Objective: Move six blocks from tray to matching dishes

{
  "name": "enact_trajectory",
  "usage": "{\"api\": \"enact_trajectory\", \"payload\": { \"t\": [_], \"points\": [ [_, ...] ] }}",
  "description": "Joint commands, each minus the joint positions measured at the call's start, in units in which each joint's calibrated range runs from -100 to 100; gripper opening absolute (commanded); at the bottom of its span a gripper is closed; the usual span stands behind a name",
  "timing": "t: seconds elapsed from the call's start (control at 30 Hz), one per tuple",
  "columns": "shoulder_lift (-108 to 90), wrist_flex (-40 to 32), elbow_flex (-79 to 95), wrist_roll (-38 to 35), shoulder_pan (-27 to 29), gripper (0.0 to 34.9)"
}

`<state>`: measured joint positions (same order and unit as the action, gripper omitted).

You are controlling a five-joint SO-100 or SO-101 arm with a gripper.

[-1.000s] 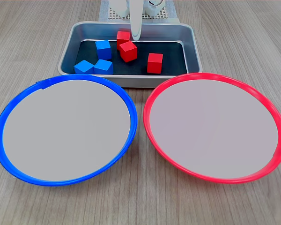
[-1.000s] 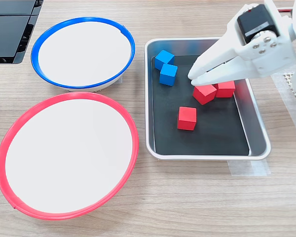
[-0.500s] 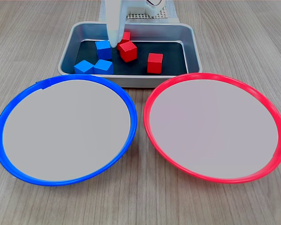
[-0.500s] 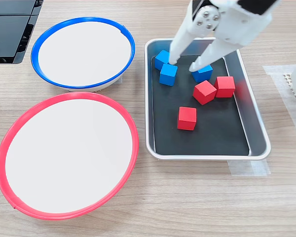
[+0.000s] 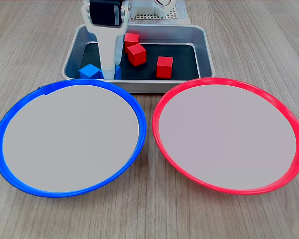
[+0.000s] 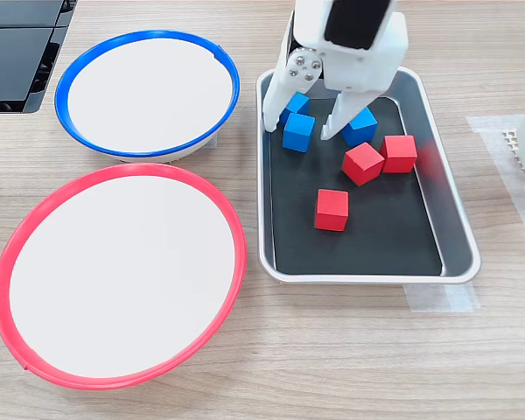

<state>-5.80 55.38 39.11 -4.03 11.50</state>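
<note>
Blocks all lay in the tray (image 6: 458,229), six of them, and the claw (image 6: 299,129) was down among the blue ones. In the second exterior view its jaws stood open, one tip by the tray wall at the second exterior view's left and the other to the right, with a blue block (image 6: 298,132) between them. The fingers (image 6: 272,115) were not closed on it, and whether either touched it could not be told. A second blue block (image 6: 295,104) sat just behind the first, partly under the claw, and a third (image 6: 360,128) lay just beside the right-hand finger.

In the first exterior view the claw (image 5: 108,74) hid most of this group; only one blue block (image 5: 88,71) showed clearly, at the tray's near corner on the first exterior view's left.

Two red blocks (image 6: 363,164) (image 6: 400,153) touched each other further along the tray, and a third red block (image 6: 332,210) sat apart from them on the black floor.

Outside the tray, the blue plate (image 6: 76,68) and the red plate (image 6: 9,252) lay side by side on the wooden table (image 6: 332,367), both bare. In the first exterior view the blue plate (image 5: 10,119) was on the left and the red plate (image 5: 289,119) on the right, both in front of the tray (image 5: 205,45).
</note>
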Motion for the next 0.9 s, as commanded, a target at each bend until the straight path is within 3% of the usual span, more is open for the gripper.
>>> {"api": "enact_trajectory", "payload": {
  "t": [0.0, 0.07, 0.1, 0.13, 0.17, 0.33, 0.43, 0.5, 0.63, 0.77, 0.87],
  "points": [
    [1.7, -0.2, -2.7, -1.0, 0.6, 17.8],
    [2.4, -0.1, -3.2, -1.6, 1.5, 17.2],
    [2.7, 0.1, -3.3, -2.0, 1.9, 14.4],
    [2.9, 0.2, -3.4, -2.5, 2.2, 5.9],
    [2.9, 0.3, -3.6, -2.8, 2.3, 0.3],
    [2.6, 11.9, -13.9, -3.6, 0.5, 0.2],
    [4.9, 21.8, -29.6, -2.4, -2.7, 0.2],
    [8.1, 24.3, -39.6, -0.9, -4.2, 0.2],
    [19.2, 21.7, -58.5, 2.6, -5.4, 0.2],
    [27.1, 14.7, -62.0, 3.2, -3.5, 0.3],
    [30.8, 11.4, -61.7, 2.5, -1.2, 7.2]
  ]
}}
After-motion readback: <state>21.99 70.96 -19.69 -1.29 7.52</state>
